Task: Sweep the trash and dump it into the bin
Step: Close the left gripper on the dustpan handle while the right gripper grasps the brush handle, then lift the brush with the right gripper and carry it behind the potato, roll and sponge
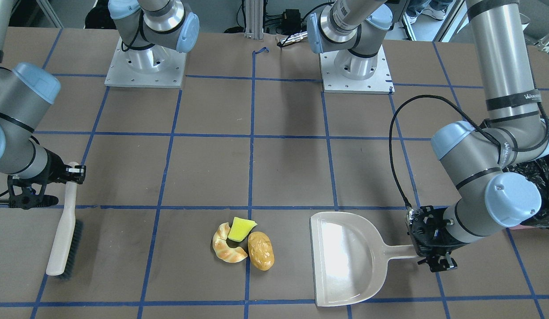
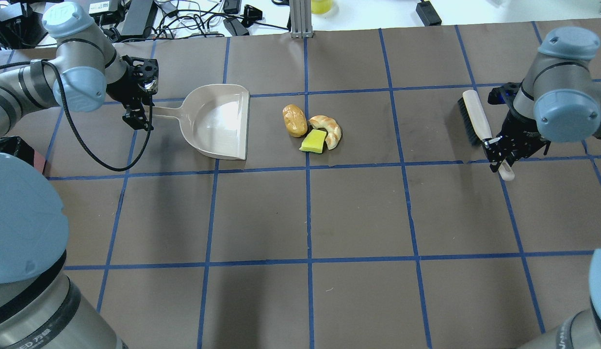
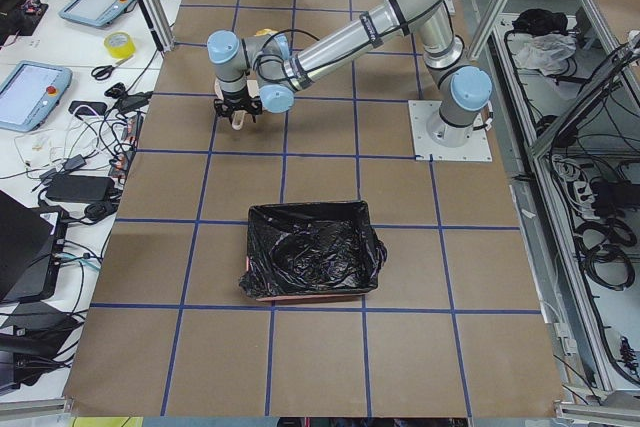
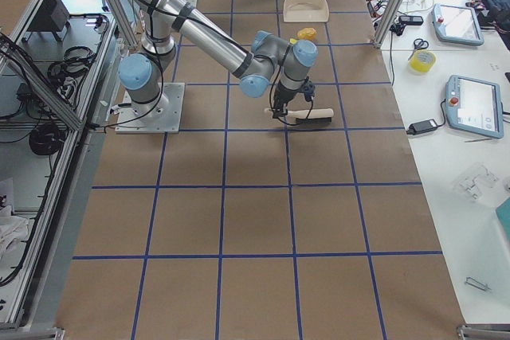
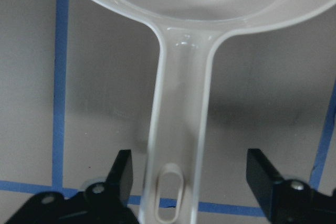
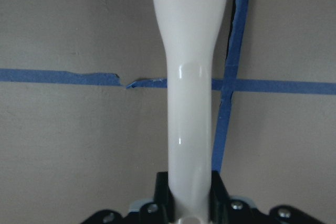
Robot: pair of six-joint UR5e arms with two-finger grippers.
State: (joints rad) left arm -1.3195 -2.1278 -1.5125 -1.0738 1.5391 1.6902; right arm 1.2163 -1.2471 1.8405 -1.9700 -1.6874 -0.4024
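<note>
Black left fingers (image 5: 122, 174) stand wide apart on either side of the one beige dustpan's (image 2: 218, 121) handle, not touching it. The right fingers (image 6: 216, 192) clamp the one brush (image 2: 476, 118) by its handle. Between dustpan and brush, three trash pieces cluster on the brown surface (image 2: 358, 213): a croissant (image 2: 328, 130), a yellow-green wedge (image 2: 313, 141) and a potato lump (image 2: 294, 120). One black-lined bin (image 3: 312, 252) stands well apart, further left.

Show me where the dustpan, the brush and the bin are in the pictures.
dustpan (image 1: 345, 257): exterior front-facing view, middle of the pan floor.
brush (image 1: 61, 243): exterior front-facing view, pale back beside the bristles.
bin (image 3: 310, 252): exterior left view, black bag lining inside.
</note>
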